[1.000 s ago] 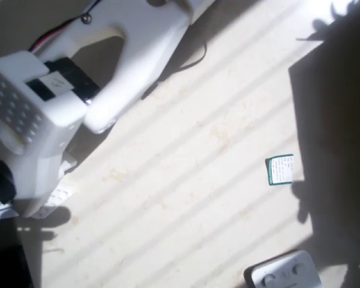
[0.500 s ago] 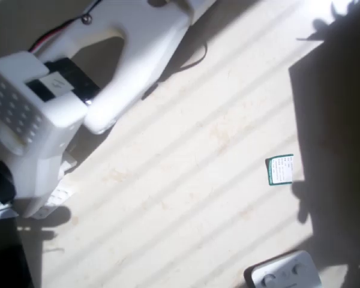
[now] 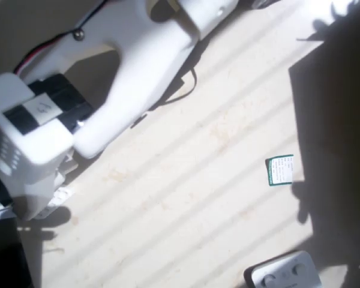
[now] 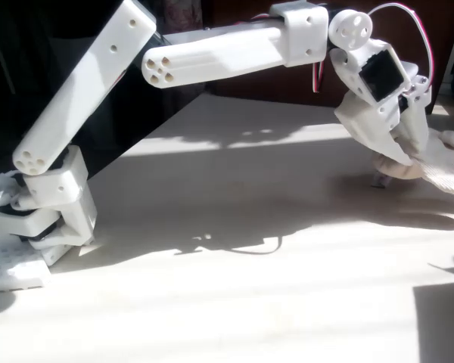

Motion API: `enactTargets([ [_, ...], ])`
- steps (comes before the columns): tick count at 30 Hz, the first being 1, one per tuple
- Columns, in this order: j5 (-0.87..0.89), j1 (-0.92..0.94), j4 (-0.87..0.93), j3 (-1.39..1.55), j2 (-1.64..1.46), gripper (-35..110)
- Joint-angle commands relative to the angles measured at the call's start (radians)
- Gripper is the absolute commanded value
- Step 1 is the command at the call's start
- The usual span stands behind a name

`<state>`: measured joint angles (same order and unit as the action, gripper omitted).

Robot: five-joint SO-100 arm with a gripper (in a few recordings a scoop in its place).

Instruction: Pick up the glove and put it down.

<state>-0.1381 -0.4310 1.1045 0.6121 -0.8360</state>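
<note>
In the fixed view, the white arm was stretched from its base at the left across the sunlit table to the far right. There the gripper was lowered onto the cream knitted glove, which lay on the table at the right edge and was touched by the fingers; the jaws were closed. In the overhead view, a green-and-white card lay at right, a grey-white buttoned device below it.
</note>
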Motion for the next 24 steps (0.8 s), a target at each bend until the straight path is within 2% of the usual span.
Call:
enactTargets([
  [1,-0.002,0.052,0.034,-0.031,-0.135,0],
  [11,-0.008,0.261,0.152,-0.031,-0.239,0],
  [17,-0.098,0.413,0.219,-0.031,-0.281,0],
  [24,-0.11,0.583,0.275,-0.025,-0.281,0],
])
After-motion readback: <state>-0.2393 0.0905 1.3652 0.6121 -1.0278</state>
